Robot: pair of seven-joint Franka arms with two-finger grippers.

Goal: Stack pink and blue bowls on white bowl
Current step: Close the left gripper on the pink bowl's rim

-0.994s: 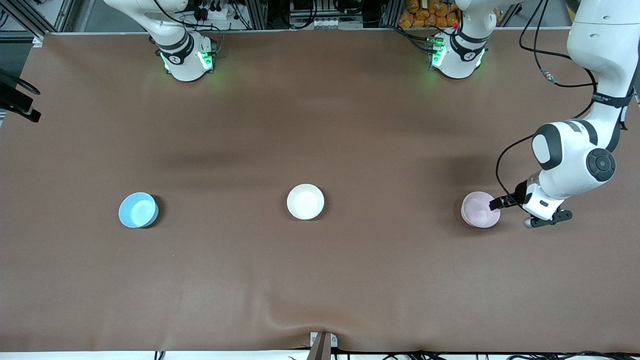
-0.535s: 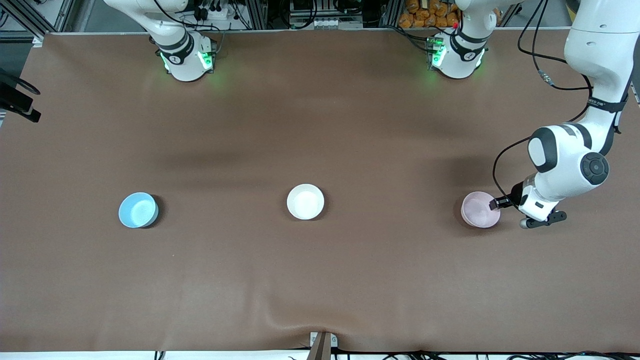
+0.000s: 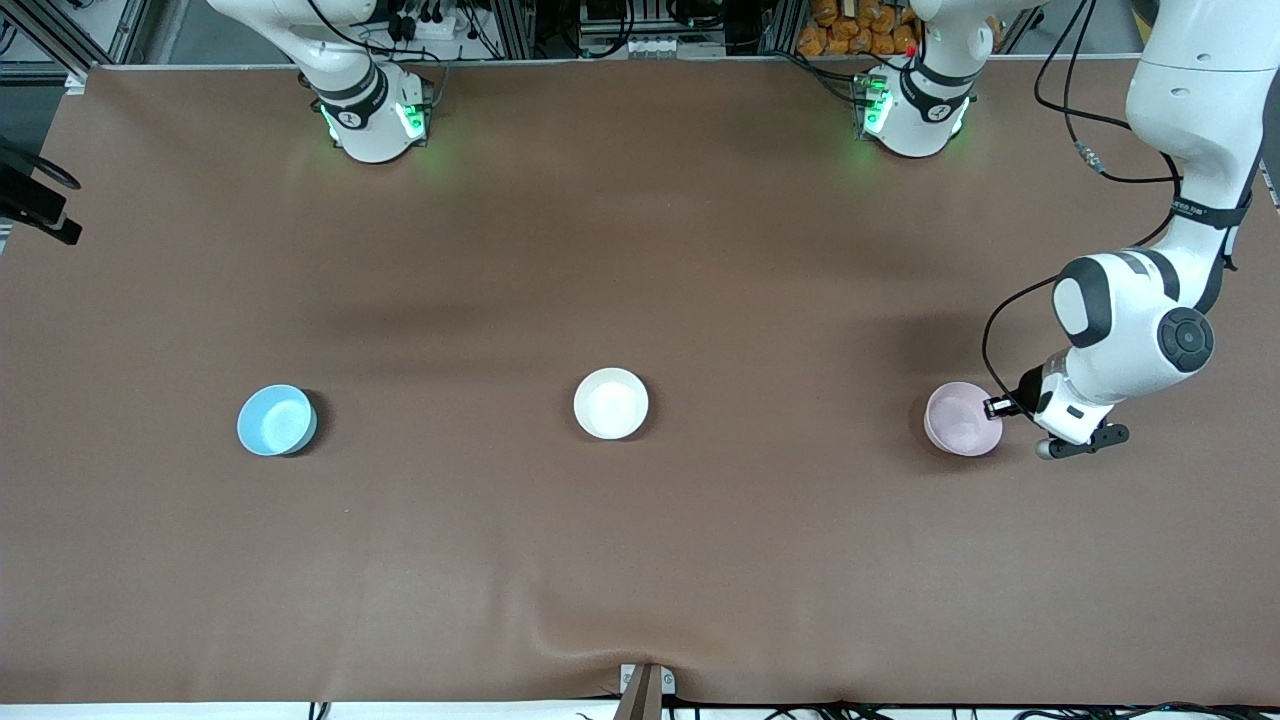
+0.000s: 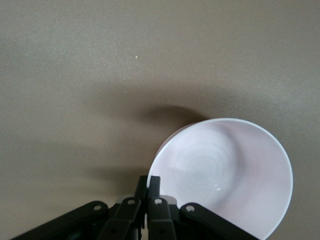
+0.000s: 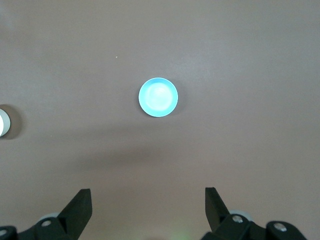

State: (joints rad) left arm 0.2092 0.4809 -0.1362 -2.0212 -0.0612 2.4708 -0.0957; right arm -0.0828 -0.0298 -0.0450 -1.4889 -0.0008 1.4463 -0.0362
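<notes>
1. We see the left gripper [image 4: 148, 192] with its two fingers pressed together on the rim of the pink bowl [image 3: 962, 418], at the edge of the bowl that faces the left arm's end of the table.
2. To do this step well, we would lift straight up until the bowl's base is free of the brown table cover [image 3: 640, 560] before travelling sideways. A one-sided rim pinch lets a light plastic bowl swing or slip, so we judge a slow, level carry to be safest.
3. We would then bring the pink bowl over the centre of the white bowl [image 3: 611, 403], lower it until it nests, and only then let go.
4. The left arm comes down steeply from its elbow, with the wrist bent so that the fingers lie low and point almost straight down at the pink bowl's rim.
5. Taking the white bowl as our mark: the pink bowl stands well apart from it toward the left arm's end, and the blue bowl [image 3: 276, 420] stands well apart toward the right arm's end. All three are upright and unstacked.
6. The right gripper [image 5: 148, 207] waits high over the table with its fingers wide apart, looking down on the blue bowl.
</notes>
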